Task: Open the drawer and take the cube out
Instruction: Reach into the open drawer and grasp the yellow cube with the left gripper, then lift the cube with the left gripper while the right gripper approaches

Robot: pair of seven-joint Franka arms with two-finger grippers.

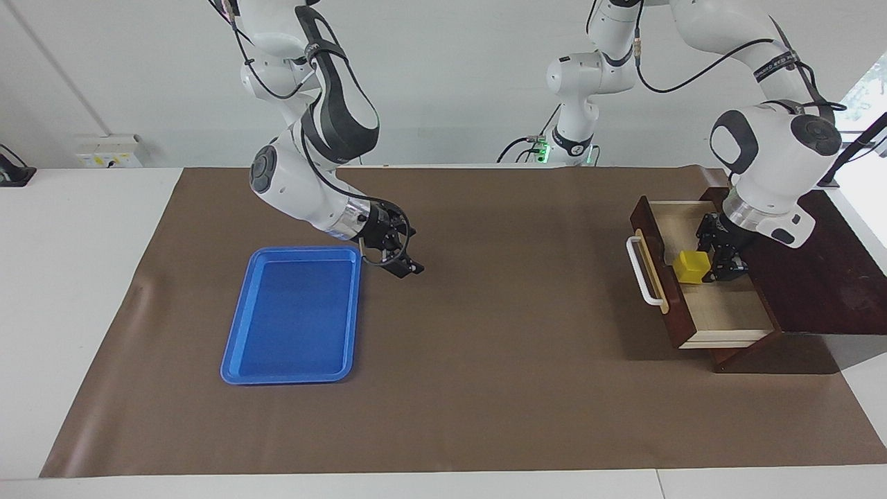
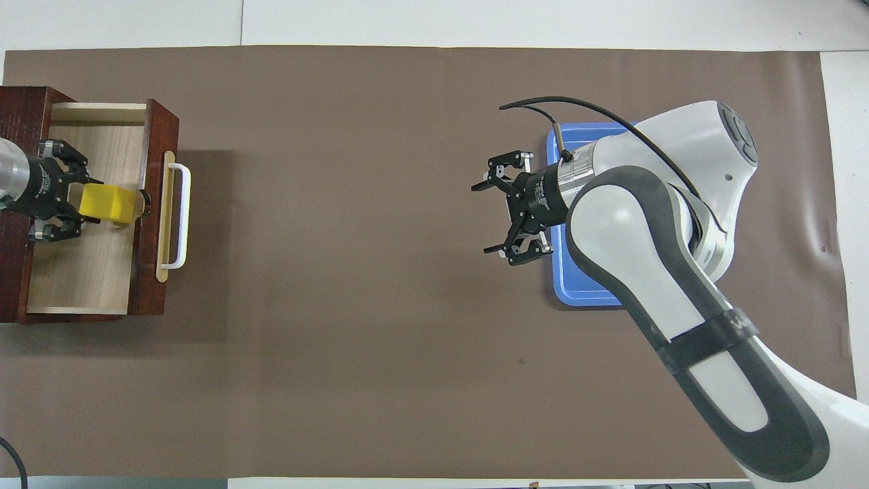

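1. Yellow cube [image 1: 691, 266] sat inside the pulled-out drawer [image 1: 721, 312], clamped by the left gripper [image 2: 112, 206].
2. Right gripper [image 2: 490, 219] hung over the brown mat beside the blue tray [image 1: 291, 319], fingers spread wide, holding nothing.

One camera is sitting high across the table, looking back toward the two robots and down at a moderate slant; their bases are showing at twelve o'clock of its picture. It is taking in the whole brown paper table cover [image 1: 485, 388] from well back. The other camera is hanging high above the robots' own end, looking forward and steeply down, with the arms entering from six o'clock. Both are sharing the cover, the flat blue plastic tray [image 1: 291, 315] [image 2: 577, 288] and the dark brown wooden drawer [image 1: 721, 305] [image 2: 88, 272], half a turn apart: the drawer is lying at three o'clock in the facing view and nine o'clock in the overhead view.
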